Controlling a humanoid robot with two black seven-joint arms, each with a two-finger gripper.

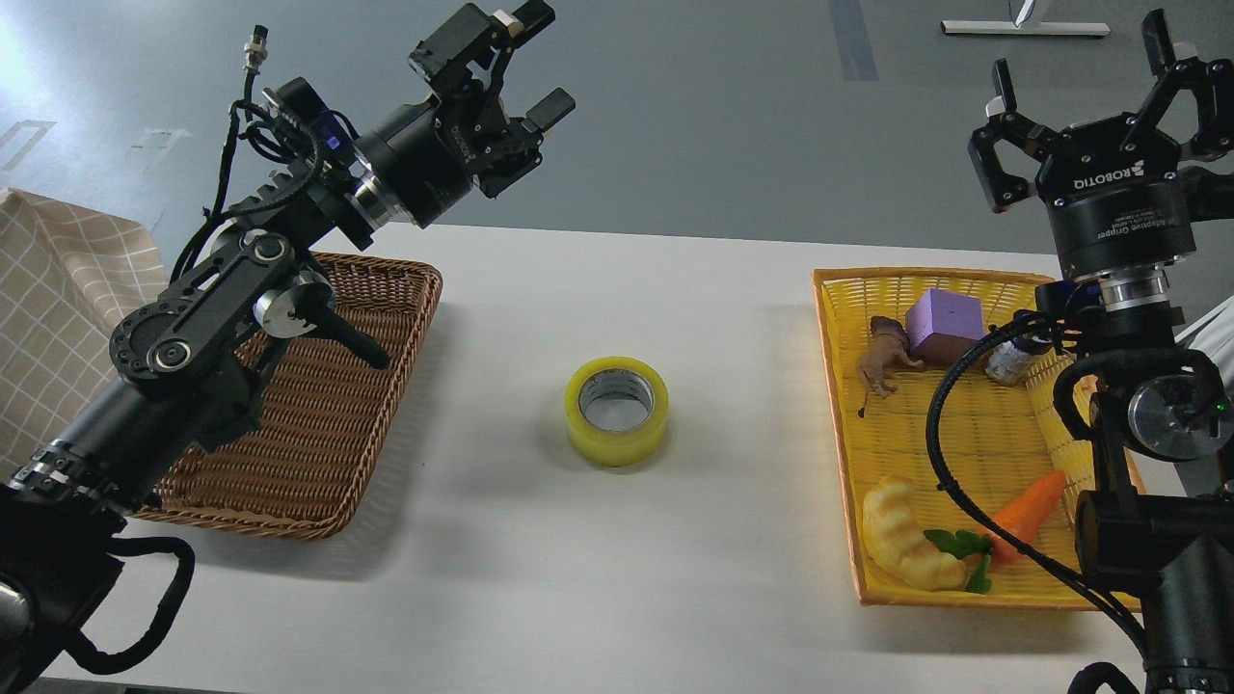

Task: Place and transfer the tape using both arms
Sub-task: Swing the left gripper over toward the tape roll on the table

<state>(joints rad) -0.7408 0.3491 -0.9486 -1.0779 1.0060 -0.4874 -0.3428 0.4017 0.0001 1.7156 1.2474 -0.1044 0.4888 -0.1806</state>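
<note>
I am looking into what reads as a robotics lab or test room, not a home: a plain white bench (598, 578) stands on a bare grey floor (694, 116) marked with pale tape patches, and the white foot of some stand (1024, 29) shows at the far edge. Laid out on the bench like trial props are a brown wicker tray (318, 463) and a yellow basket (964, 593) of toys, among them a plastic carrot (1027, 506) and a purple block (943, 325). My two black arms carry exposed cables
</note>
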